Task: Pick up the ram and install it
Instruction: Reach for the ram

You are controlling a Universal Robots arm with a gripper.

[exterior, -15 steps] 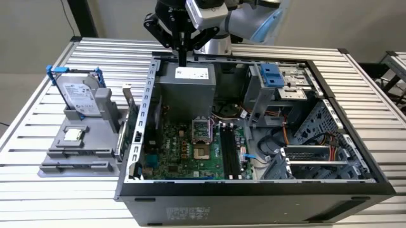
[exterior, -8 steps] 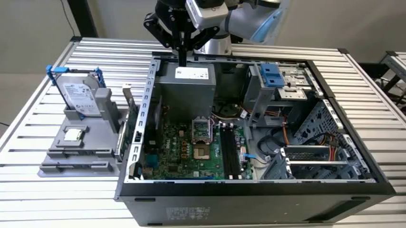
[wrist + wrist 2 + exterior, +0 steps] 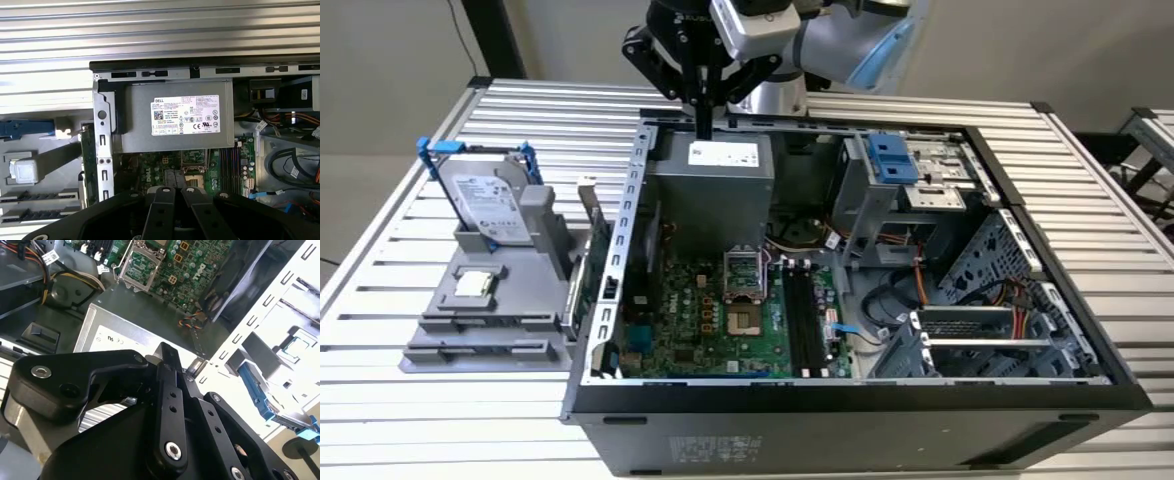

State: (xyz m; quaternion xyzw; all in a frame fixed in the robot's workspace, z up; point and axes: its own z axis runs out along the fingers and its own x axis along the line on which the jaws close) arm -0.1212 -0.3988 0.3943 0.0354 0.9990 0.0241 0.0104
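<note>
In the exterior view my gripper [image 3: 704, 122] hangs over the back edge of the open computer case [image 3: 607, 300], above the grey power supply [image 3: 714, 170]. Its black fingers are shut together with nothing between them. The ram [image 3: 591, 215] stands on edge in the grey holder [image 3: 480, 310], just outside the case's wall on the exterior view's left. It is well apart from the gripper. In the first wrist view the ram [image 3: 89, 165] is a thin greenish strip beside the case wall, and the gripper [image 3: 175, 192] is over the motherboard. The black memory slots [image 3: 803, 320] lie on the motherboard.
The holder also carries a silver hard drive in a blue frame [image 3: 491, 205] and a small square chip [image 3: 471, 285]. The case stands on a slatted metal table [image 3: 400, 200]. Cables [image 3: 907, 285] and a drive cage [image 3: 921, 165] fill the case's right part.
</note>
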